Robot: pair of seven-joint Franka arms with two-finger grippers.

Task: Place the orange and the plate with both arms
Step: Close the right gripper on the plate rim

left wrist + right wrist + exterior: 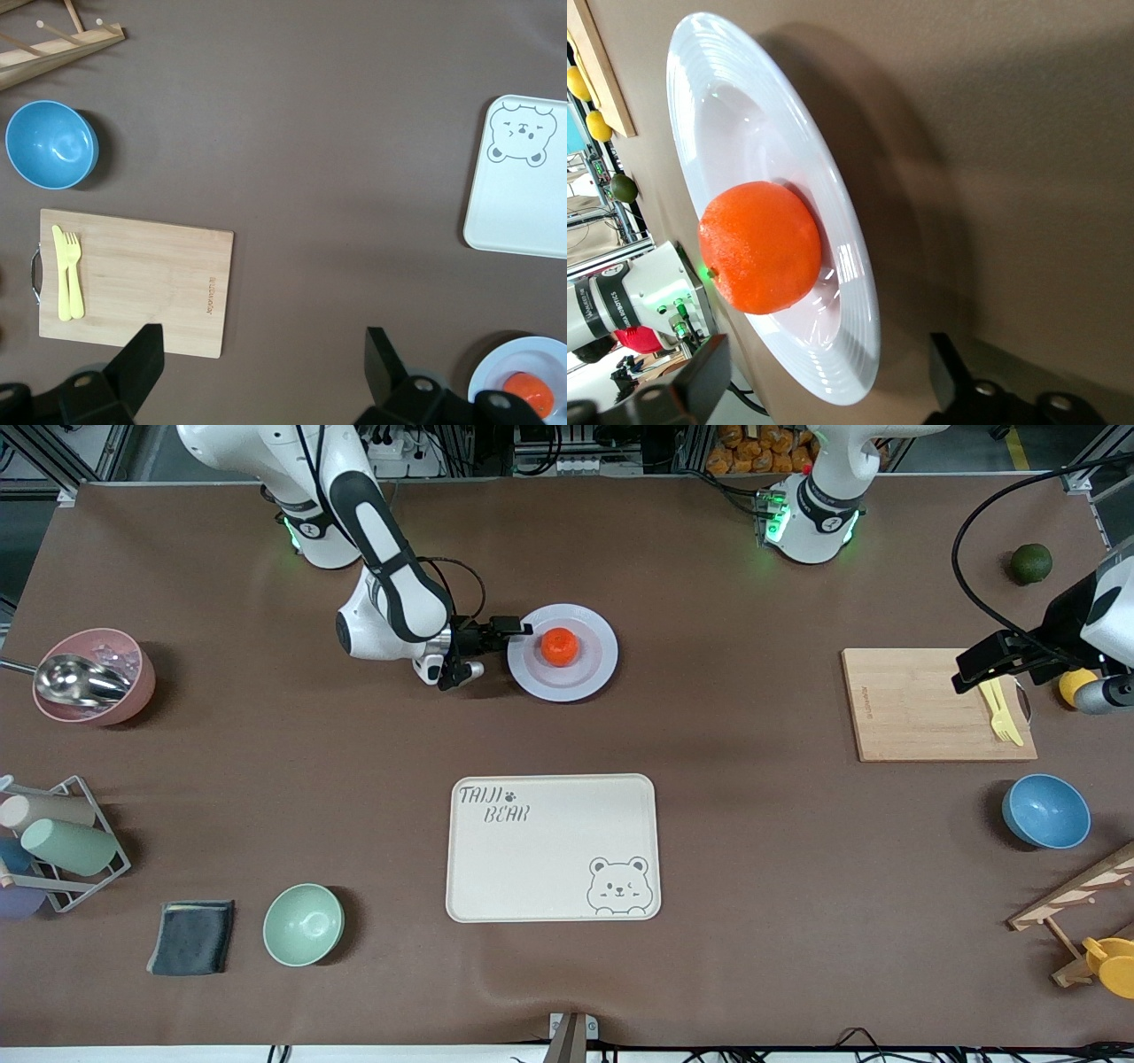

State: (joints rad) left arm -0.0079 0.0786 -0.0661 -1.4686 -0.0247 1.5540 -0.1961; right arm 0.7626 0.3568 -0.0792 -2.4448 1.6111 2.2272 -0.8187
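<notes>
Orange (560, 646) on plate (592, 673), bear tray (549, 850) nearer

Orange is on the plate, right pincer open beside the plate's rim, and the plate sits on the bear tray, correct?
Not quite: the plate sits on the bare table, farther from the front camera than the tray, as the front view shows. The orange is on it, right pincer open at its rim.
</notes>
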